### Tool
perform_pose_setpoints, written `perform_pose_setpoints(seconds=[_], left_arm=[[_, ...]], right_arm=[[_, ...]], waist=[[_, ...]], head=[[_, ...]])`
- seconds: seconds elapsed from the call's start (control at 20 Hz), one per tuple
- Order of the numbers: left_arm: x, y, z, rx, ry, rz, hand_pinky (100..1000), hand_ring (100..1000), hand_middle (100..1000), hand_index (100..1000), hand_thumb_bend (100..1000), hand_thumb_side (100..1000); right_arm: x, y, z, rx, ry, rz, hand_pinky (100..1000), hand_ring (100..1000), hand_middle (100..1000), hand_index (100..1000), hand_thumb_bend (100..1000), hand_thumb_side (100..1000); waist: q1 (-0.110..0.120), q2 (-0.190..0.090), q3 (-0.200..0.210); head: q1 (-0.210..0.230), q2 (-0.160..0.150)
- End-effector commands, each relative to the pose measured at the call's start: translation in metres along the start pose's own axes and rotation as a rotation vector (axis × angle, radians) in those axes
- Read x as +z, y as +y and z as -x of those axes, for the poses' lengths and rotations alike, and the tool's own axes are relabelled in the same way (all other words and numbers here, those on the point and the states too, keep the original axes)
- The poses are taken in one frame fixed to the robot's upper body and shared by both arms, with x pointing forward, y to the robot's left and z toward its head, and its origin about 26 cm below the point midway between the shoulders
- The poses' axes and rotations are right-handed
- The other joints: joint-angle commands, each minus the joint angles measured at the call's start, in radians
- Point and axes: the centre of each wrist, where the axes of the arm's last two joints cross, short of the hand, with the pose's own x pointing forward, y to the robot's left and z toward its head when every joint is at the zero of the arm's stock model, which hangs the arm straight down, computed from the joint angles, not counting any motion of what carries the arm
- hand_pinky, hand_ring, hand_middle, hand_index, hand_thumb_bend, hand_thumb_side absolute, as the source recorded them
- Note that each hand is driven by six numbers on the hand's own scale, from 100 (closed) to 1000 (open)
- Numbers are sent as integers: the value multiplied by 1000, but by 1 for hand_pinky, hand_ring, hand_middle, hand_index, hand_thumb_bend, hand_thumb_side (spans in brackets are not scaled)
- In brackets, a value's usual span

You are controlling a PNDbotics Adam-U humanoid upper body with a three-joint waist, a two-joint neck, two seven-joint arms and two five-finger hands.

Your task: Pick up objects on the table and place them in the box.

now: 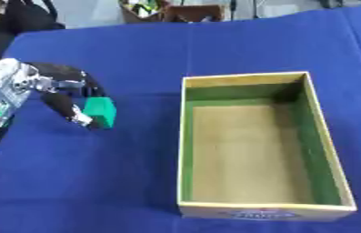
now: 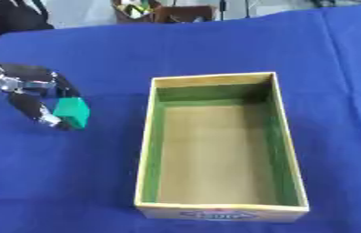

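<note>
the green block [image 1: 100,112] sits pinched in the left hand [image 1: 52,93], left of the box [image 1: 185,150] and near its far end, with a strip of blue tablecloth [image 1: 96,182] between block and box wall. the fingers [image 1: 87,84] curl over the top of the block and the thumb [image 1: 65,108] presses from below and to the side, so the hand is clamped on it; whether the block is lifted clear of the cloth or just resting on it is hard to tell from either view. the box lies open, long side running away from the robot, green lining on its inner walls and a bare brown floor with nothing in it that shows. the right hand appears in neither view. the step in hand looks like the carry: the block needs to go toward the box, high enough to pass over the near-left wall without clipping the rim. it would be wise to raise it first, then travel sideways, and to bring it well inside the walls before the fingers part, since a release over the rim could tip it back onto the cloth. the block is held by one corner region, so a slow, level move should keep it from twisting in the pinch.
</note>
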Motion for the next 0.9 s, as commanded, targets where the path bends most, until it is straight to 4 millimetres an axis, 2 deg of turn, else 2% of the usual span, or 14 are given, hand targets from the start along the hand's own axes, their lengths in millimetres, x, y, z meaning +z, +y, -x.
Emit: perform_pose_setpoints(seconds=[0.05,0.35,0.55,0.65,0.7,0.85,0.9], left_arm=[[5,7,4,-52,0,28,526,706,697,885,569,767],[2,2,4,-45,-3,25,490,674,655,859,530,751],[0,2,4,-32,-13,-11,392,588,541,772,314,692],[0,3,4,-18,-17,-52,338,544,482,705,120,628],[0,3,5,-11,-16,-68,318,528,459,685,100,609],[0,3,6,16,0,-120,243,462,354,519,100,346],[0,3,7,24,5,-136,223,445,326,482,100,284]], right_arm=[[-5,-2,-5,-6,-26,-1,751,829,648,769,100,779],[-5,-2,-5,-7,-25,0,752,830,648,770,100,779],[-5,-2,-5,-7,-22,2,753,831,647,770,100,777],[-4,-2,-5,-7,-21,2,753,831,647,770,100,775],[-4,-2,-5,-7,-21,2,753,831,647,770,100,775],[-4,-2,-5,-6,-19,2,753,831,647,770,100,773],[-4,-2,-5,-6,-19,3,753,831,647,770,100,772]], waist=[[-2,-16,-1],[-1,-13,-2],[-2,-12,-3],[-2,-12,-3],[-2,-12,-2],[-2,-13,-2],[-2,-14,-2]], head=[[3,-4],[4,-2],[4,-2],[4,-1],[4,0],[3,0],[3,0]])
